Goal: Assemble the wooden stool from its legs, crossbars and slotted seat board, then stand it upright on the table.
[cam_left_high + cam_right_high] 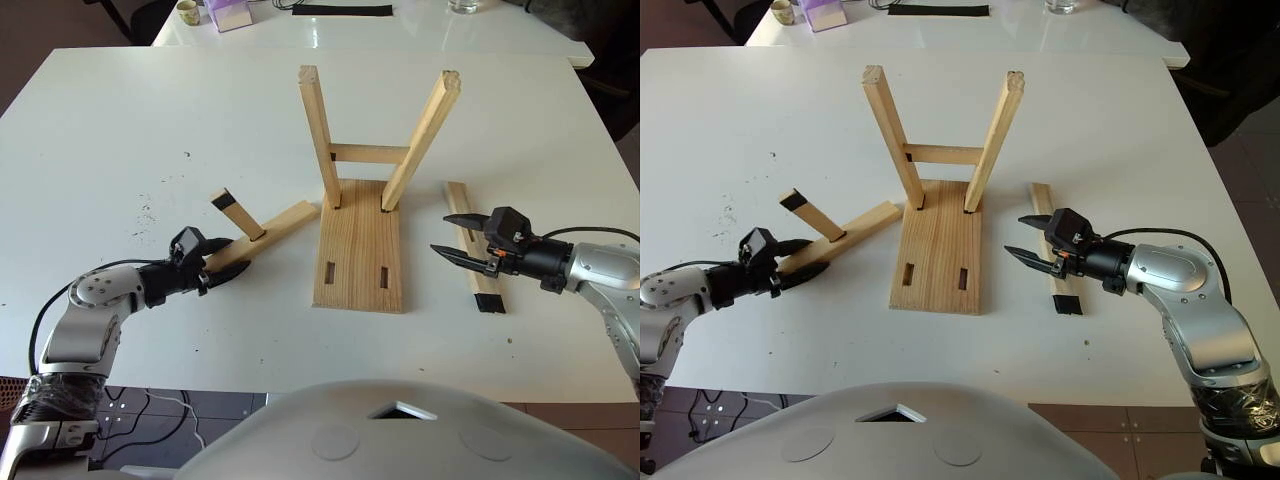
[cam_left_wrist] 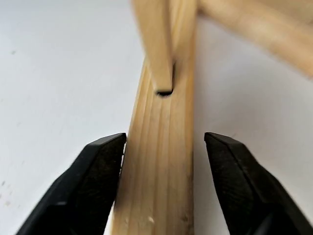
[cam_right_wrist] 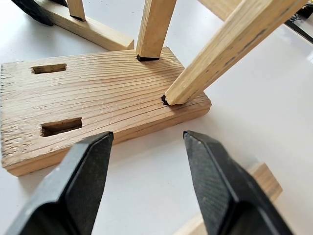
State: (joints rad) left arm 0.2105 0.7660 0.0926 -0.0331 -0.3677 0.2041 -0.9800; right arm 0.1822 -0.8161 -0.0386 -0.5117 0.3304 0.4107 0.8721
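Observation:
The slotted seat board [image 1: 358,255] lies flat mid-table. Two legs [image 1: 322,135] stand in its far slots, joined by a crossbar [image 1: 368,153]; the two near slots [image 1: 330,270] are bare. Left of the board lies another leg [image 1: 275,228] with a short crossbar [image 1: 238,213] sticking up from it. My left gripper [image 1: 225,268] is open and straddles that leg's near end [image 2: 161,186]. A loose leg [image 1: 472,255] lies right of the board. Beside it, my right gripper [image 1: 440,232] hovers open just off the board's right edge [image 3: 112,127], holding nothing.
A second white table behind carries a cup [image 1: 187,11], a purple box [image 1: 229,13], a black strip [image 1: 342,10] and a glass [image 1: 463,5]. The white table [image 1: 120,130] has bare room on the far left and far right. Its front edge runs close under both arms.

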